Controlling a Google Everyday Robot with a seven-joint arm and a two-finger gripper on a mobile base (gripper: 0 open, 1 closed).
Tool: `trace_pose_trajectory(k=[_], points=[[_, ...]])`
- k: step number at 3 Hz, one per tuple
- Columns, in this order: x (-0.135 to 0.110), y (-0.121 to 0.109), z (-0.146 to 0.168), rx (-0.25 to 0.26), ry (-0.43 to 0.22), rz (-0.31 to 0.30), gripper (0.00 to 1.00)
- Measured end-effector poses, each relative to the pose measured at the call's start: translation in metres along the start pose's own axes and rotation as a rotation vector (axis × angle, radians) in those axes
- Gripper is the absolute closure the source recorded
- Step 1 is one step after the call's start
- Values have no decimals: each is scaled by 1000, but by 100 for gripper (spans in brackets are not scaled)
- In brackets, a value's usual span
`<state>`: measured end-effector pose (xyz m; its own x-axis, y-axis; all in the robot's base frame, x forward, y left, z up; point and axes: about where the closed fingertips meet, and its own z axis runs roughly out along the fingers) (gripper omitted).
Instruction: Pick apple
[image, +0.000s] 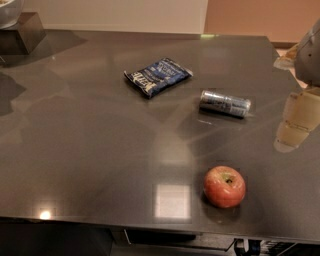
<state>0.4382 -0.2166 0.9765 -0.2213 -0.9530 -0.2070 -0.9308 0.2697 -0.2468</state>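
The apple (225, 186) is round and red-pink with a yellowish dimple and short stem. It sits upright on the dark grey table (90, 150), near the front edge and right of the middle. My gripper (292, 131) is a pale, cream-coloured shape at the right edge of the view. It hangs above the table's right side, up and to the right of the apple and well apart from it. It holds nothing that I can see.
A silver and blue can (225, 103) lies on its side behind the apple. A dark blue snack bag (157, 76) lies further back, left of the can. A dark block (22, 34) carrying a white bowl stands at the back left corner.
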Motion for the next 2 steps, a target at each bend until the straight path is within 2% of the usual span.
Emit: trace_pose_trajectory(k=[1, 2], points=[[0, 0, -1, -1, -4, -3, 0], [0, 16, 4, -40, -35, -35, 0]])
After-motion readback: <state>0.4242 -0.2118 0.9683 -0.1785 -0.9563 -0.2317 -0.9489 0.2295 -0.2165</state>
